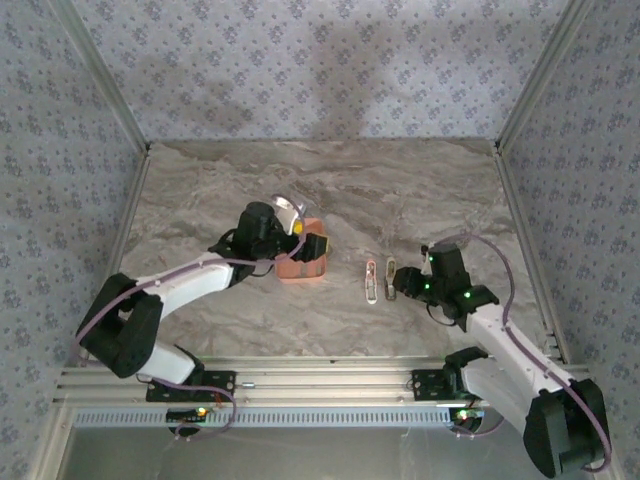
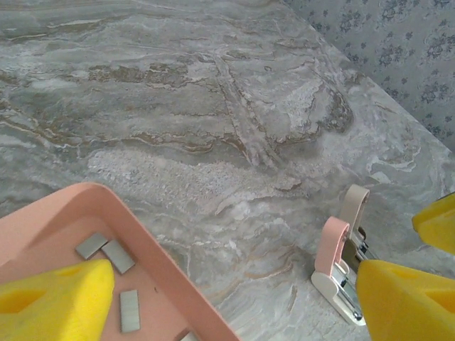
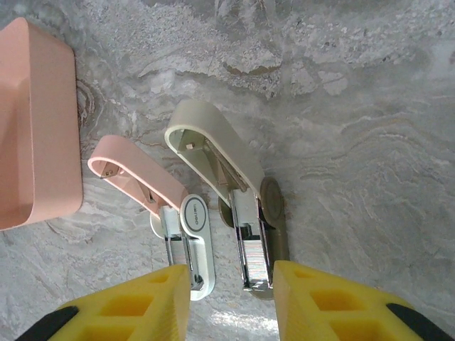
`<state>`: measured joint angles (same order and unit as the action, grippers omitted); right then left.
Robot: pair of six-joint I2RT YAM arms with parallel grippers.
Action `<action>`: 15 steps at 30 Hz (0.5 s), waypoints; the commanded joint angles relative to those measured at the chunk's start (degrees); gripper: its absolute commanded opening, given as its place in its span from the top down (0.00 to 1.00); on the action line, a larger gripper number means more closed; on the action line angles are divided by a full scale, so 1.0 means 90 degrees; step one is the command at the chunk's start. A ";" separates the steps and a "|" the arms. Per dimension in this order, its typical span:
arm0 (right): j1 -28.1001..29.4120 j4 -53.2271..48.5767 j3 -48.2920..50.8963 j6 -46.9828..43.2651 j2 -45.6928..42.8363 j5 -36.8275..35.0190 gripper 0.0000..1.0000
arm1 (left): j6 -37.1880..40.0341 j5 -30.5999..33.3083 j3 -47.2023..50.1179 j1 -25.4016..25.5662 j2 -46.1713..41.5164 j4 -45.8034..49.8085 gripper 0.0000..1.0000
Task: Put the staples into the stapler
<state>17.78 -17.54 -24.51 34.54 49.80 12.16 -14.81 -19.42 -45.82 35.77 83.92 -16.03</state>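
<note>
The stapler point(image 3: 186, 234), pink and white, lies hinged open on the marble table, its pink lid point(image 3: 131, 174) raised. It also shows in the overhead view point(image 1: 371, 281) and in the left wrist view point(image 2: 333, 250). Several grey staples point(image 2: 117, 256) lie in the salmon tray point(image 2: 153, 252). My left gripper point(image 2: 234, 278) is open wide and straddles the tray's rim, with one finger point(image 2: 60, 298) over the staples and the other point(image 2: 405, 298) by the stapler. My right gripper point(image 3: 232, 273) stands open just short of the stapler's near end, holding nothing.
A second, beige stapler point(image 3: 245, 192) lies open right beside the pink one, a silvery strip in its channel; its near end sits just beyond my right fingertips. The tray point(image 1: 303, 268) is left of both staplers. Patterned walls close in the table on three sides.
</note>
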 commanded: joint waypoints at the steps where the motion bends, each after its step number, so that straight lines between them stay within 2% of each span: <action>1: -0.0031 0.0328 0.0193 0.0117 -0.0231 -0.0073 0.63 | -0.0005 -0.0274 -0.0454 0.0148 0.0346 0.0301 0.13; 5: 0.0049 0.0115 0.0279 0.0283 -0.0413 -0.0437 0.63 | 0.0007 -0.0470 -0.1022 0.0345 0.0915 0.0514 0.15; 15: 0.0131 0.0344 0.0665 0.0344 -0.0623 -0.0442 0.62 | -0.0234 -0.1302 -0.2576 0.0836 0.2596 0.0798 0.22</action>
<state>18.55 -15.97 -19.16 37.10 44.40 9.47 -15.99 -26.70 -65.10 42.17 104.66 -10.48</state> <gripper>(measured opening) 0.383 0.786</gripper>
